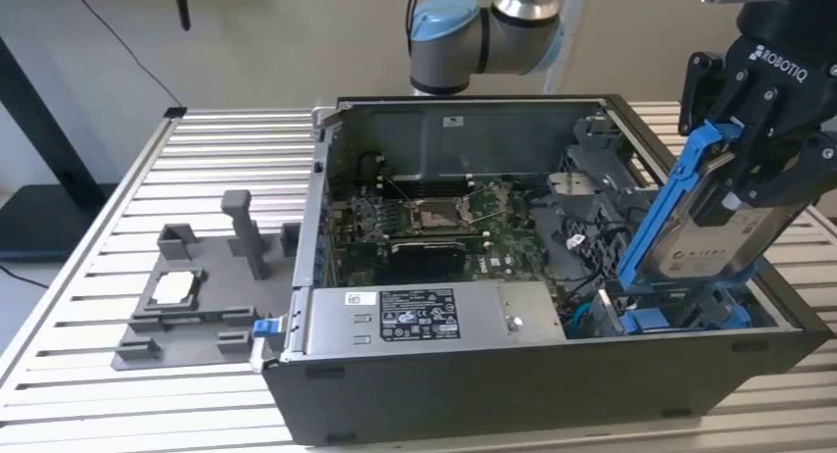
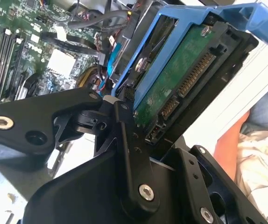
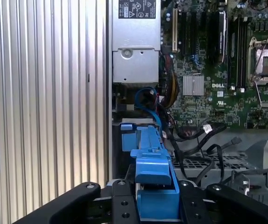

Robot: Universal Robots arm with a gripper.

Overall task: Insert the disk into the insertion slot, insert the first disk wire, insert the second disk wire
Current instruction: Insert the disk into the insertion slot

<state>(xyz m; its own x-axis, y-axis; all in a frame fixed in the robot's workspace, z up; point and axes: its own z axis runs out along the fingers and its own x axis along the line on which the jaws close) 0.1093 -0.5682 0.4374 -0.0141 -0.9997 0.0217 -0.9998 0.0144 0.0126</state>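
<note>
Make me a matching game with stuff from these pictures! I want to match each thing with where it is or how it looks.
Things:
1. disk
2. gripper
3. motherboard
4. grey stand

Clues:
A. outside the case, on the slatted table
B. green, inside the case
C. black, shut on the disk
D. tilted, edged in bright blue

Pairs: 1-D, 2-C, 3-B, 4-A
</note>
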